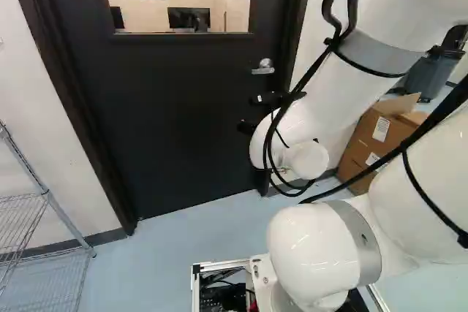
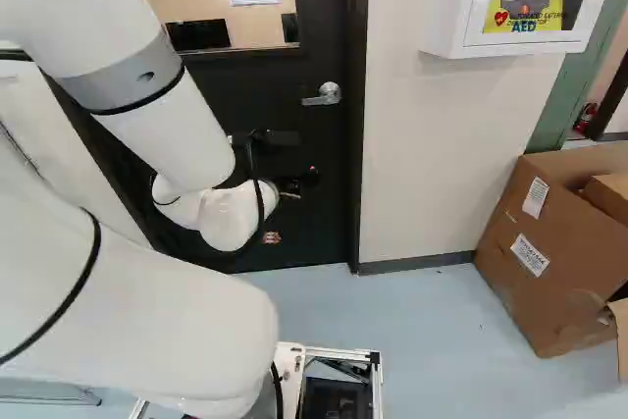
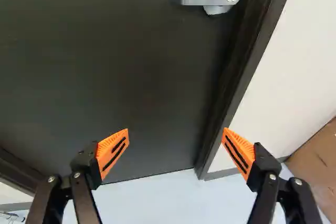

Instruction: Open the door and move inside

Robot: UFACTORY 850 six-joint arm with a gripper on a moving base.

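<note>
At twelve o'clock in the right base view, the lever handle (image 2: pixel 328 94) sits level on a closed black door (image 1: pixel 175 107)! The tool (image 3: pixel 175 132) hangs near six o'clock from it, wide and empty, probably spread to straddle it. Up first, I'd judge; pushing now would likely meet flat door.
</note>
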